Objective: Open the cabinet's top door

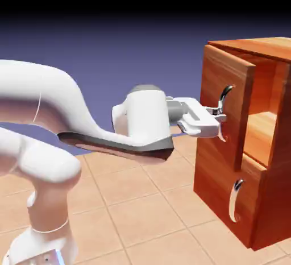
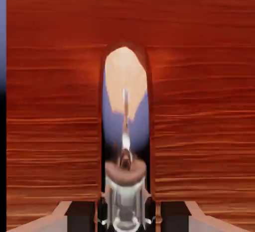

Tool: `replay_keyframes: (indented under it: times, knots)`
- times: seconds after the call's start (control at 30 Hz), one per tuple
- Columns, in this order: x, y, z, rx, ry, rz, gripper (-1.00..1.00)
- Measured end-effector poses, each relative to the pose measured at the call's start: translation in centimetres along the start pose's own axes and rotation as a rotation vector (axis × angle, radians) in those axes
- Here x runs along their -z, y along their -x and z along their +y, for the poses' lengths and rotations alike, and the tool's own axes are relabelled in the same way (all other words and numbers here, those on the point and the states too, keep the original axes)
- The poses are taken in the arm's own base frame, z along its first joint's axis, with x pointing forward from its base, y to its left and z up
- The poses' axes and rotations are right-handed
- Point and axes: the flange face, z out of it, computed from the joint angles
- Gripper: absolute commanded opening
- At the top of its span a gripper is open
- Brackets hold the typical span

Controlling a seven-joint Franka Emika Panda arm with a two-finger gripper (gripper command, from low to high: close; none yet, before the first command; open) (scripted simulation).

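**Top door ajar, pincer on its handle**

While the top door (image 1: 226, 107) stands swung partly out from the cabinet (image 1: 267, 144) at the right, the pincer (image 1: 219, 112) is closed on its curved silver handle (image 1: 225, 96), above the lower panel (image 1: 224, 198); the white arm (image 1: 68, 116) reaches from the left.

Tan tiled floor (image 1: 131, 201) — the cabinet (image 1: 219, 167) stands on it.

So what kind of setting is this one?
A rendered simulation scene, not a real room: a white robot arm on a tan tiled floor, a glossy wood cabinet and a blank blue-violet backdrop.
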Motion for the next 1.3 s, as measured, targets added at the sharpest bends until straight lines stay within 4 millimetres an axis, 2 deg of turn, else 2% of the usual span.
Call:
replay_keyframes:
  times: [0.6,1.03,1.3]
  knots:
    - [8.4,-4.7,4.7,0.001,-0.247,-0.247,-1.00]
    - [12.6,-9.0,8.9,0.002,-0.418,-0.418,-1.00]
    - [14.8,-12.8,12.7,0.002,-0.554,-0.555,-1.00]
